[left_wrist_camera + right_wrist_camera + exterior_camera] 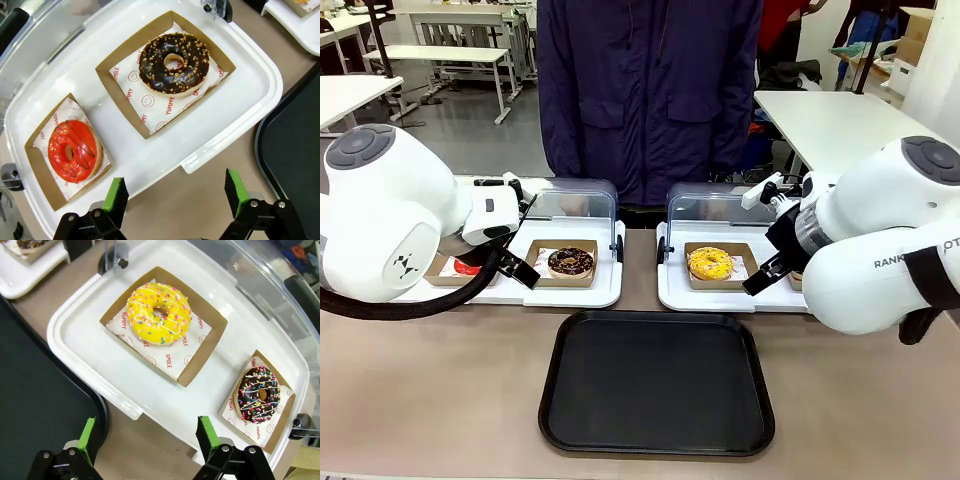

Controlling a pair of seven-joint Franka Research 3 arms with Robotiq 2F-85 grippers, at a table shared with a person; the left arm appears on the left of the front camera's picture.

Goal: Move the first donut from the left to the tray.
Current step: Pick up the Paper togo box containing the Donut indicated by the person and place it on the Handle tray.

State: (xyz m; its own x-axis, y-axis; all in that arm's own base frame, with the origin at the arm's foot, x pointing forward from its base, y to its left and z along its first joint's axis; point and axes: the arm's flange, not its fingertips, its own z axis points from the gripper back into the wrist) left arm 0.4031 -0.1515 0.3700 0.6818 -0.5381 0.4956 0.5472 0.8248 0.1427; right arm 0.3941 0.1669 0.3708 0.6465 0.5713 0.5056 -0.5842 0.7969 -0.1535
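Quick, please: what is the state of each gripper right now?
Left gripper: open, holding nothing.
Right gripper: open, holding nothing.

Beyond the left gripper (175, 185), the chocolate donut's liner (150, 107) read "SMILE" and "YUMMY"; beyond the right gripper (146, 427), the yellow donut's liner (170, 354) read the same.

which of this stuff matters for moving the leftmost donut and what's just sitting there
For the job: red donut, black tray, left gripper.
Just lying about: nut-topped chocolate donut, yellow donut, sprinkled chocolate donut.
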